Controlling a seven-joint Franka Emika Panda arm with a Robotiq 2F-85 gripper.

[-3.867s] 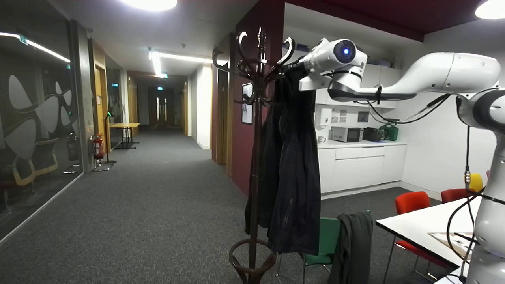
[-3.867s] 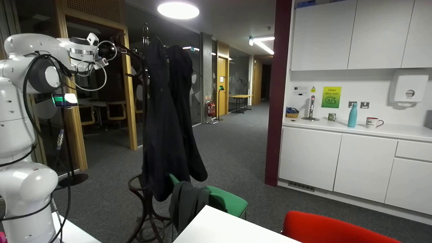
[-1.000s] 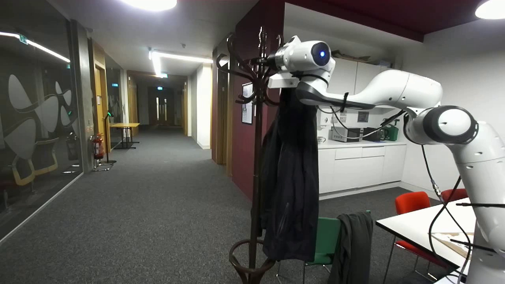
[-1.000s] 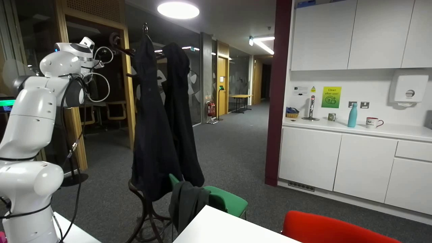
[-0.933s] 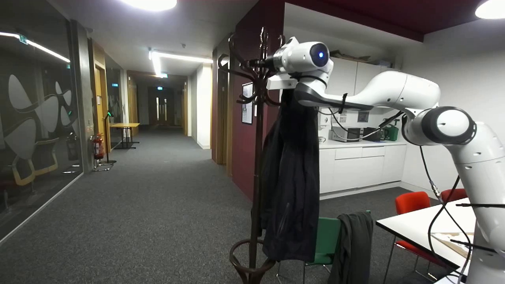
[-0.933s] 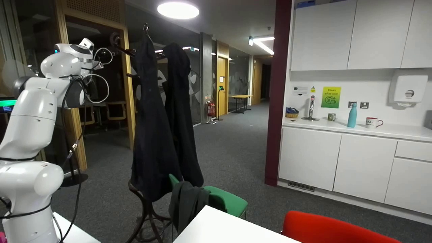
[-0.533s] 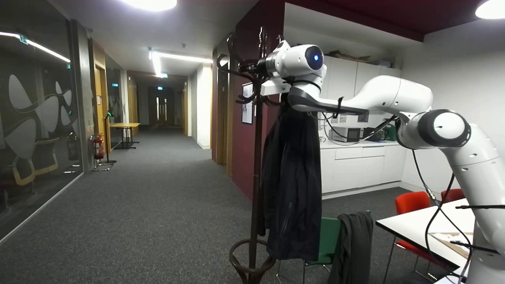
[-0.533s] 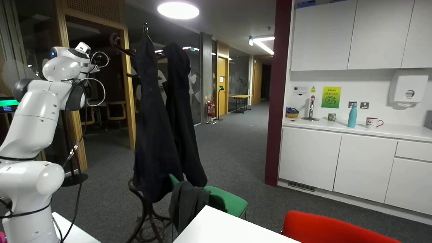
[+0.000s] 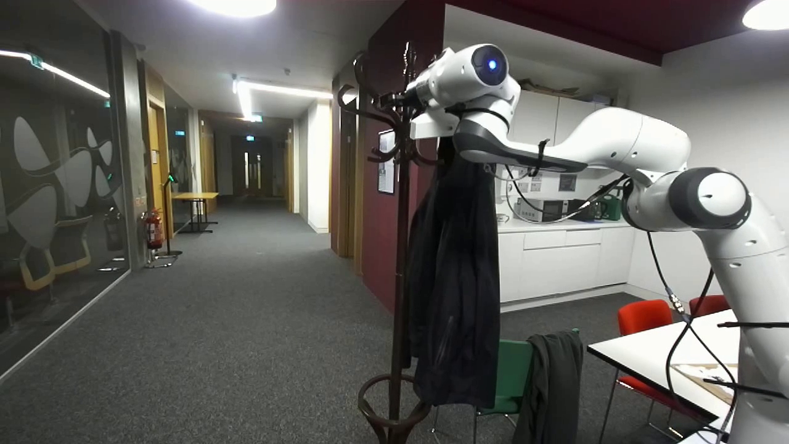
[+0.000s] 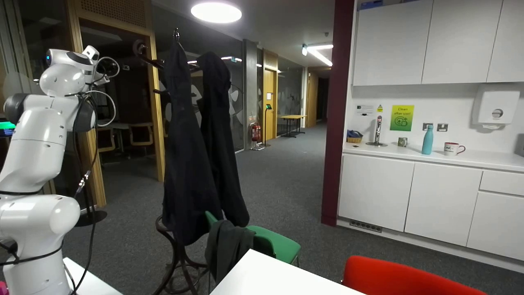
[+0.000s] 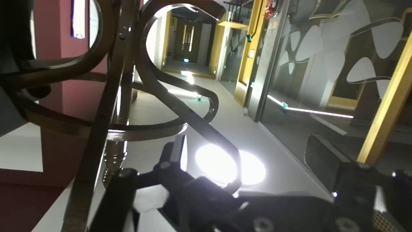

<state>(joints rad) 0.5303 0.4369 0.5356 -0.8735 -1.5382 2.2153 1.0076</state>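
My gripper (image 11: 249, 154) is open in the wrist view, which stands upside down, with its two fingers wide apart. A curved hook of the dark brown coat stand (image 11: 120, 74) shows between the fingers, apart from both; how deep it sits between them I cannot tell. In an exterior view the gripper (image 9: 391, 100) is at the hooks near the top of the stand (image 9: 400, 246). A dark coat (image 9: 462, 277) hangs there below the wrist. In an exterior view a black coat (image 10: 186, 143) hangs from the stand with a second black coat (image 10: 221, 123) beside it. The gripper holds nothing.
A green chair (image 10: 278, 241) with a dark grey garment (image 10: 229, 246) over its back stands beside the stand's base. A white table (image 10: 278, 278) and red chairs (image 9: 644, 316) are nearby. A kitchen counter (image 10: 409, 155) stands behind. Cables (image 9: 530, 209) loop from the arm.
Since 3.9 s ago the arm has shifted and the stand's hooks have turned; the nearer coat hangs differently. Over the last half second the wrist has risen and drawn back from the coats.
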